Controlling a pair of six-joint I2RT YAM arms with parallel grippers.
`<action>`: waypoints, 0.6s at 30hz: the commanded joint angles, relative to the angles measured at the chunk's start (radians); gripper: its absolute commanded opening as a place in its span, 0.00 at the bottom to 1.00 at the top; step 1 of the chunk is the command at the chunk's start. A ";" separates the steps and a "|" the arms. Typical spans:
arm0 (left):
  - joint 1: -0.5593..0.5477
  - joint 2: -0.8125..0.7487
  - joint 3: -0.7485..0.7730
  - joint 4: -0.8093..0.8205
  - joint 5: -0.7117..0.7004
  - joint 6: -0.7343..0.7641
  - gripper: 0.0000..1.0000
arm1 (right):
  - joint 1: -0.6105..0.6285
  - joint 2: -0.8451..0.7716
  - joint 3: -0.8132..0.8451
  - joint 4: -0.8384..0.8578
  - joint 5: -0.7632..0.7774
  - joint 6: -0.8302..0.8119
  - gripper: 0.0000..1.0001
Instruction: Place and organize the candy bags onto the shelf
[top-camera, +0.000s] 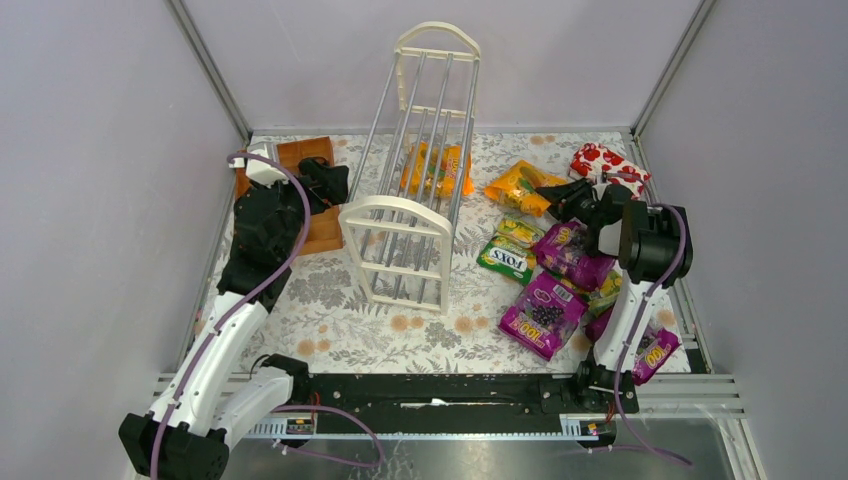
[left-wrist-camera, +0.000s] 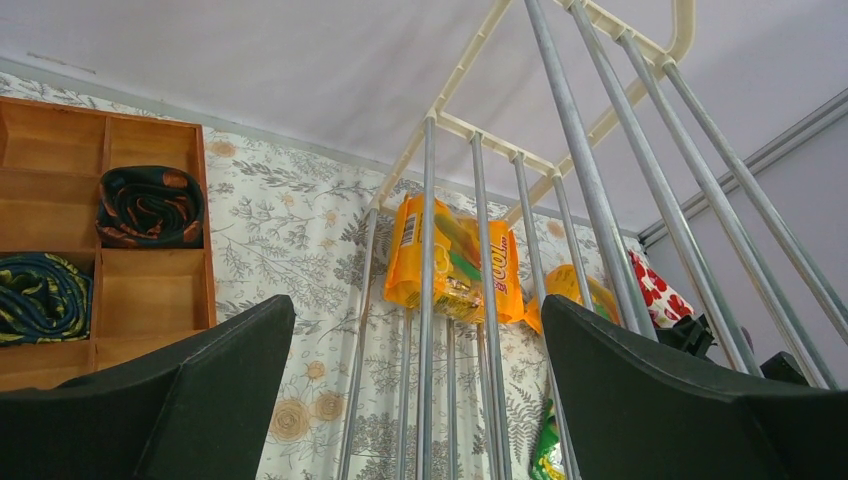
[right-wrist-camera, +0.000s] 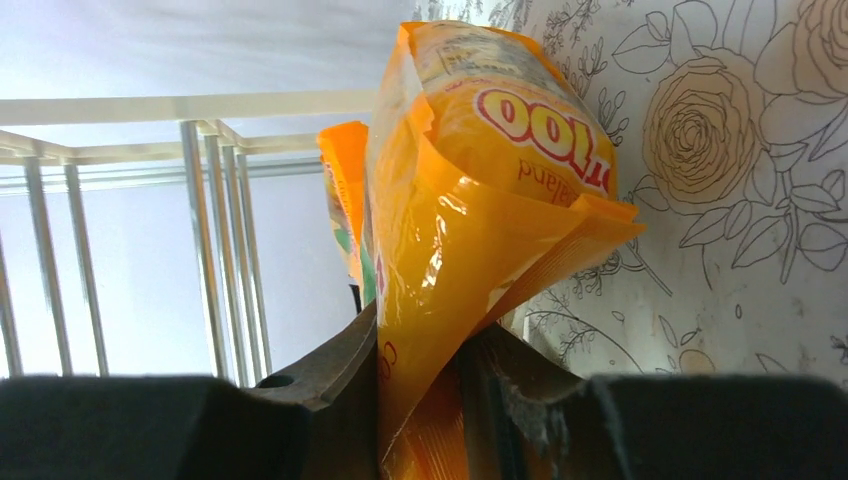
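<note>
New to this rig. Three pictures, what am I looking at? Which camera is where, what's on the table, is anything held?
Two robot arms are bolted at the near edge of a table. The wide picture looks down from above and behind them. The other two pictures come from a camera on each wrist. The left gripper is open and empty, facing the shelf. The right gripper pinches an orange bag. A second orange bag sits among the shelf's rods. Also on the table: purple bags, a green bag, a red packet and a wooden tray.
</note>
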 joint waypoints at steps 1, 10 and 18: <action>0.005 -0.014 0.013 0.034 0.010 -0.001 0.99 | -0.010 -0.109 -0.010 0.165 -0.081 0.074 0.28; -0.008 -0.060 0.010 0.037 0.000 0.001 0.99 | -0.010 -0.204 -0.096 0.297 -0.135 0.199 0.25; -0.021 -0.080 0.010 0.039 -0.006 0.004 0.99 | 0.025 -0.310 -0.188 0.364 -0.219 0.250 0.25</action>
